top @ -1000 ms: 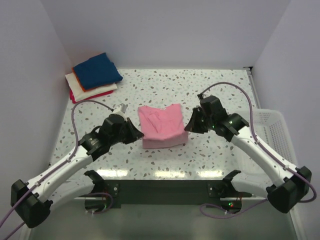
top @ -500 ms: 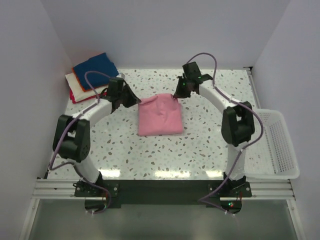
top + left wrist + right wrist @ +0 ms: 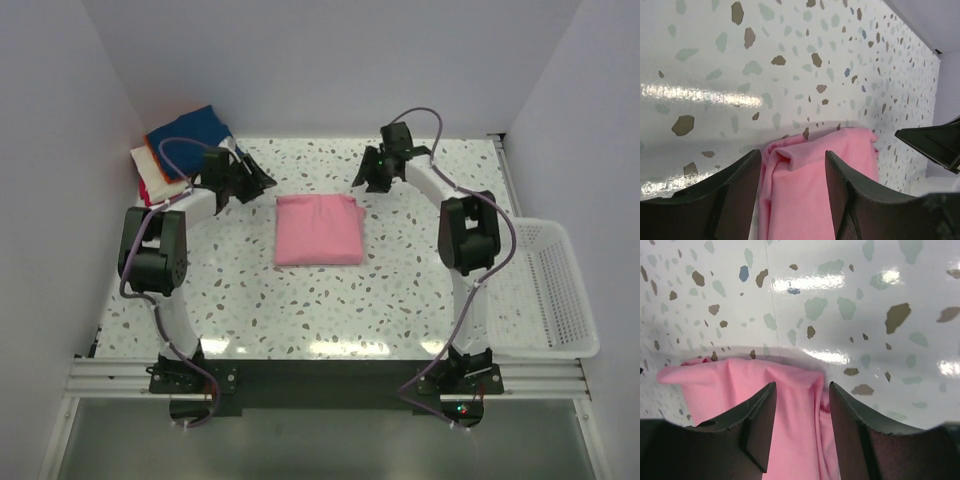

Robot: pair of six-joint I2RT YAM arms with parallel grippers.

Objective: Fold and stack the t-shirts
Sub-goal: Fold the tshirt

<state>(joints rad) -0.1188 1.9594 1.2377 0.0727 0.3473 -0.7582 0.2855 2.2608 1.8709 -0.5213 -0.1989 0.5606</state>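
Note:
A pink t-shirt [image 3: 318, 231] lies folded into a flat rectangle in the middle of the table. My left gripper [image 3: 260, 184] hovers open just off its far-left corner, and my right gripper [image 3: 361, 182] hovers open just off its far-right corner. In the left wrist view the pink t-shirt [image 3: 800, 200] shows between the spread fingers [image 3: 735, 195] of the left gripper [image 3: 792, 154], which do not pinch it. In the right wrist view the right gripper [image 3: 802, 386] stands over the shirt's edge [image 3: 715, 385] the same way. A stack of folded t-shirts [image 3: 187, 150], navy on top, sits at the far left.
A white mesh basket [image 3: 555, 290] hangs off the table's right side. White walls close in the left, back and right. Both arms reach far out over the speckled tabletop [image 3: 400, 290], with purple cables looping above them.
Both grippers carried the pink shirt's near edge over to its far edge, folding it in half, then opened, let go and drew slightly back and apart.

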